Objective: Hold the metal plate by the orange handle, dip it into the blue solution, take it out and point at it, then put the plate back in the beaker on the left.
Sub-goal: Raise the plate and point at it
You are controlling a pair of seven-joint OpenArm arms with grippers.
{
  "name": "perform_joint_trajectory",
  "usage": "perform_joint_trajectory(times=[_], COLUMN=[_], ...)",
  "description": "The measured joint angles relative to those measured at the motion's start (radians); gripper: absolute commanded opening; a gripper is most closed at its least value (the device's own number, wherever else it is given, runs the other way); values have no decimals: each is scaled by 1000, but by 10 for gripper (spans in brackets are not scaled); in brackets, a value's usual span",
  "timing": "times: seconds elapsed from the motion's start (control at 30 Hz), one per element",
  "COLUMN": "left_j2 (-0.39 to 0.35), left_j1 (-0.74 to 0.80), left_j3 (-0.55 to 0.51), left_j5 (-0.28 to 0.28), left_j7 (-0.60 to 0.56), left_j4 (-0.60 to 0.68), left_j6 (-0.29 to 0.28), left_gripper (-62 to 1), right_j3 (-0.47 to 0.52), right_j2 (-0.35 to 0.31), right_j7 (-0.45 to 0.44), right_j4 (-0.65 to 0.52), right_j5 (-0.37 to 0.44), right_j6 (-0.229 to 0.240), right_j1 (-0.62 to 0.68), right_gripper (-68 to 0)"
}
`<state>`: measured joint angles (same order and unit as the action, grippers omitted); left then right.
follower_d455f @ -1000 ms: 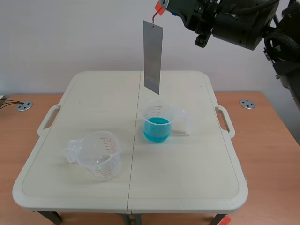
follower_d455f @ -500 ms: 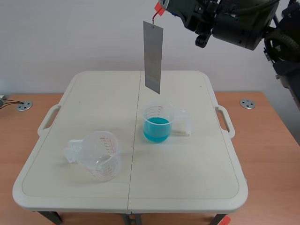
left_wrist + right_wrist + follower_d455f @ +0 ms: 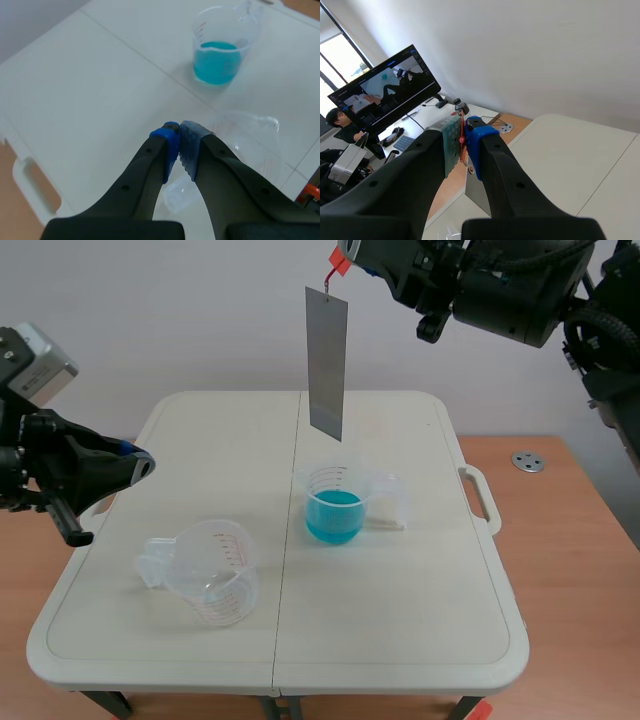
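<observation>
A long grey metal plate (image 3: 327,363) hangs upright high above the beaker of blue solution (image 3: 334,504), its lower edge clear of the rim. My right gripper (image 3: 343,257) is shut on the plate's orange handle (image 3: 461,135) at the top. In the right wrist view the plate (image 3: 479,194) drops away beneath the fingers. An empty clear beaker (image 3: 208,571) stands at the table's front left. My left gripper (image 3: 138,462) is shut on nothing, hovering left of the empty beaker (image 3: 240,145), with the blue beaker (image 3: 220,46) farther ahead.
The white folding table (image 3: 400,640) has carry handles at both sides. A round metal fitting (image 3: 527,461) sits on the wooden surface at the right. A monitor (image 3: 385,87) and desk items show in the right wrist view.
My left arm has come into the scene from the left, gripper shut. The plate hangs as before; the right arm holds its place.
</observation>
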<state>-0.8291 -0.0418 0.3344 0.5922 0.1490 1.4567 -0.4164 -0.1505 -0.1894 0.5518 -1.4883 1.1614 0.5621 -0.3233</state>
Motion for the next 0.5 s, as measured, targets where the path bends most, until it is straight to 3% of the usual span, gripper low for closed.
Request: perform_joint_trajectory(times=[0.2, 0.5], left_j2=[134, 271], left_j1=[-134, -265], left_j3=[89, 169], left_j5=[-111, -195], left_j7=[42, 45], left_j4=[-94, -194], left_j6=[0, 4], left_gripper=[-593, -593], right_j3=[0, 0], right_j2=[0, 0], right_j7=[0, 0], right_j4=[0, 0], right_j5=[0, 0], right_j6=[0, 0], right_j1=[0, 0], right_gripper=[-660, -660])
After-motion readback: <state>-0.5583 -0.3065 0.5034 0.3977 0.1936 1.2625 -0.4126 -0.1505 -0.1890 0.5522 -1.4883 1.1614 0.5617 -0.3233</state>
